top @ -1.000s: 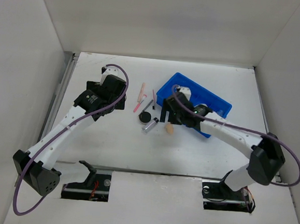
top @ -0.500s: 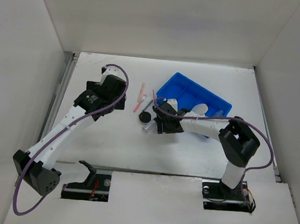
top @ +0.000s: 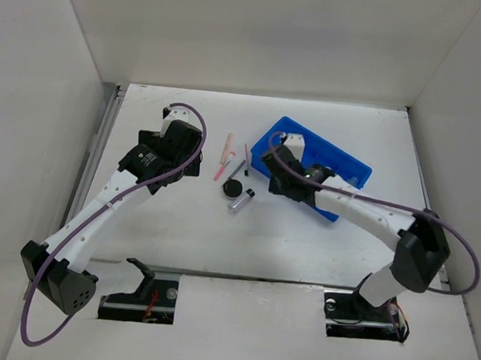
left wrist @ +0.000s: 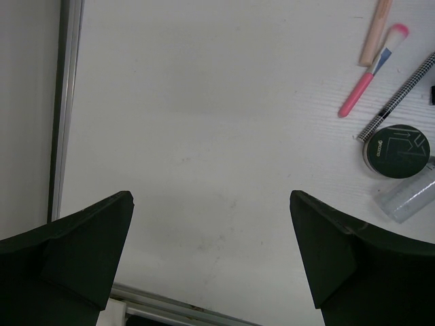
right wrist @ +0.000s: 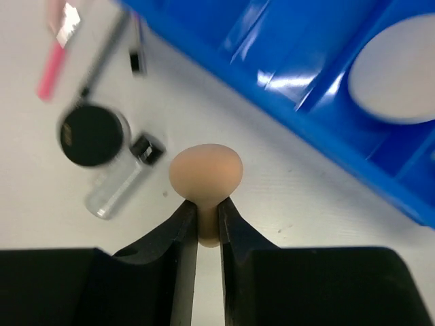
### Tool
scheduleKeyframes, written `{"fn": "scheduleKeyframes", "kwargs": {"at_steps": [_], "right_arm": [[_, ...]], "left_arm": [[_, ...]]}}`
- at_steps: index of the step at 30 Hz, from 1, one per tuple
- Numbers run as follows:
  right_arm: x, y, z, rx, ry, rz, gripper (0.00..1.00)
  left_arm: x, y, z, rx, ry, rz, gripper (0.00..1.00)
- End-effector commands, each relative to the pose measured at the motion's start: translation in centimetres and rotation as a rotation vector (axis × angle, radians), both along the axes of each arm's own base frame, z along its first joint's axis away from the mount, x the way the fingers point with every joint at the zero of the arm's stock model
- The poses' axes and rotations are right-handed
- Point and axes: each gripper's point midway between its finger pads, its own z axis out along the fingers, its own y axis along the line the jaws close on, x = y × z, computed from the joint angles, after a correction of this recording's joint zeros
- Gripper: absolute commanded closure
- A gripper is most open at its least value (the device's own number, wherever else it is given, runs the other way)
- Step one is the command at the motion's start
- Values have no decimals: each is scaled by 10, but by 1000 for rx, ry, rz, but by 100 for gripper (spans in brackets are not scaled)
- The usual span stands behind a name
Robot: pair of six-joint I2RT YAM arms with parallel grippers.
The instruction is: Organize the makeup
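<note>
My right gripper (right wrist: pixel 207 219) is shut on the narrow end of the beige teardrop sponge (right wrist: pixel 206 170) and holds it above the table, beside the blue tray (right wrist: pixel 299 75). To its left lie the black round compact (right wrist: pixel 92 136), the clear small bottle (right wrist: pixel 121 189), the pink stick (right wrist: pixel 51 68) and the thin dark pencil (right wrist: pixel 105 54). The same compact (top: pixel 234 188), bottle (top: pixel 241 200) and pink stick (top: pixel 222 167) show in the top view, left of the tray (top: pixel 346 165). To their left, my left gripper (left wrist: pixel 211 198) hangs open over bare table.
A white round pad (right wrist: pixel 397 81) lies in one compartment of the tray. A beige stick (left wrist: pixel 376 30) lies next to the pink one. A metal rail (left wrist: pixel 64 109) runs along the table's left edge. White walls close in the table.
The right gripper came down over the sponge on the table, shut on it and lifted it back toward the tray. The left arm has not moved.
</note>
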Motion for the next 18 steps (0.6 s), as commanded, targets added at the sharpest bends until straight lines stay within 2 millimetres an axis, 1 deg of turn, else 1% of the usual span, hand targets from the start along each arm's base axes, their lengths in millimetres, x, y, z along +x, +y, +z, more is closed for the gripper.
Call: {"fn": "scheduleKeyframes", "kwargs": {"at_steps": [1,2,3,5,6,7,8,9,10,11,12,13,14,15,16,17,18], "right_arm": [[30,-49,57,42,-138,-212,79],[37,-62,61,46,-145,-249,79],[46,-78,58,66,-123,-290,79],[57,-90,57,85,-111,-326,79],[61,-96,52,87,-97,-340,78],[68,-107,51,100,-84,-369,78],[73,-110,51,107,-80,-379,78],[78,-114,46,103,-78,-395,78],[84,-122,46,110,-73,-418,78],[87,-127,49,115,-81,-432,78],[90,-132,39,92,-65,-449,75],[90,-133,39,86,-64,-442,75],[95,-136,34,75,-65,-458,72],[100,-141,29,52,-58,-467,72],[100,-141,24,45,-50,-468,70],[102,-145,21,39,-43,-477,67],[104,-144,25,46,-51,-477,63]], "left_arm": [[3,0,13,-14,-38,7,0],[4,-4,13,-30,-39,-3,0],[5,-4,17,-36,-48,-4,0],[7,-8,11,-36,-26,-13,0],[8,-10,14,-48,-31,-20,0],[6,-12,10,-47,-6,-30,0],[6,-12,10,-47,-6,-30,0],[6,-12,6,-38,9,-30,0],[5,-14,5,-45,14,-36,0],[5,-14,5,-45,14,-36,0],[3,-14,4,-41,29,-50,0],[3,-14,4,-41,29,-50,0],[3,-14,0,-31,46,-49,0],[3,-14,0,-31,46,-49,0],[4,-14,-3,-19,56,-56,0],[3,-14,0,-19,56,-56,0],[2,-16,-1,-27,61,-64,0]]}}
